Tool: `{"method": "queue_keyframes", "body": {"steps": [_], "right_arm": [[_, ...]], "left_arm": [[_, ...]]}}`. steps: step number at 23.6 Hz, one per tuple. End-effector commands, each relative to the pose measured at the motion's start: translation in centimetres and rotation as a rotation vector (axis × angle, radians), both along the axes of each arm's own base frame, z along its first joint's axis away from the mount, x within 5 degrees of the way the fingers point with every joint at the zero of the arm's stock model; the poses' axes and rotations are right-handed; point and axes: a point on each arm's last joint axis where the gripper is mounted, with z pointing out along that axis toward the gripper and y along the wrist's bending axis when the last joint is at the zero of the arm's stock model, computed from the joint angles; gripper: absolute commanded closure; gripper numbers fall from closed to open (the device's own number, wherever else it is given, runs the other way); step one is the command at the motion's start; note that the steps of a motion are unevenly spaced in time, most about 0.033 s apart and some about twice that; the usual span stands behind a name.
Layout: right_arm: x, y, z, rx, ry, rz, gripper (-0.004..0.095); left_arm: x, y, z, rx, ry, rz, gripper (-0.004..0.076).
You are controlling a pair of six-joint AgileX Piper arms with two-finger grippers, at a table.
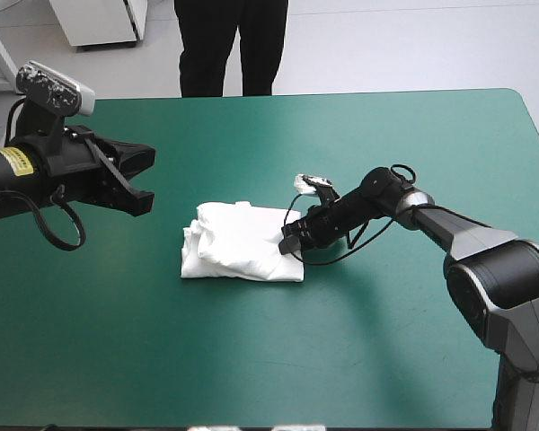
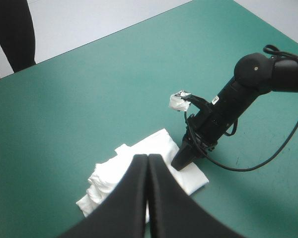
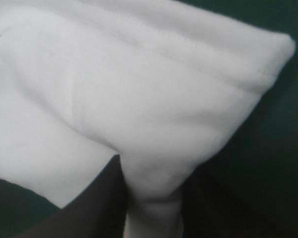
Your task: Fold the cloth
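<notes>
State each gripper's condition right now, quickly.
Left gripper: shut, holding nothing.
Right gripper: closing on the T-shirt.

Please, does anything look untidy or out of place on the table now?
Only slightly. The T-shirt is a folded bundle, but the side away from the right gripper is bunched in uneven layers, not one straight edge. That gripper is closing on the opposite edge. Nothing looks spilled or damaged.

My right gripper (image 1: 289,242) and its arm (image 1: 431,220) block the right side of the T-shirt (image 1: 238,242). My left gripper (image 1: 142,184) hangs high over the left. The teal-green table (image 1: 251,359) lies open to pass along the near, far and left sides.
</notes>
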Motion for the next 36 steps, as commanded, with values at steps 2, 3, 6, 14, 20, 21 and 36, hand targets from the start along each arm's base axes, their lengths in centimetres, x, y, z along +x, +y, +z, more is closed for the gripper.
{"method": "queue_keyframes", "body": {"steps": [2,3,6,14,20,21,36], "right_arm": [[0.2,0.3,2.3,0.029,-0.078,-0.005,0.0913],[0.4,0.3,2.5,0.024,-0.084,-0.005,0.0909],[1.0,-0.3,3.0,-0.012,-0.103,-0.024,0.0909],[1.8,-5.1,4.6,-0.325,-0.182,-0.068,0.0909],[1.9,-11.8,6.5,-0.553,-0.186,-0.175,0.091],[1.8,-13.7,7.2,-0.6,-0.189,-0.21,0.0909],[-7.8,-33.7,7.2,-0.751,-0.034,-0.804,0.091]], "left_arm": [[-1.5,0.0,0.7,-0.034,0.009,-0.035,0.0734],[-1.6,0.1,0.7,-0.035,0.007,-0.035,0.0734],[-2.2,0.2,1.0,-0.046,-0.005,-0.042,0.0734],[-3.2,0.3,1.4,-0.068,-0.022,-0.057,0.0734],[-3.2,0.3,1.4,-0.071,-0.021,-0.06,0.0734],[-3.2,0.3,1.4,-0.068,-0.024,-0.062,0.0734],[-3.2,0.3,1.4,-0.051,-0.037,-0.073,0.0734]]}}
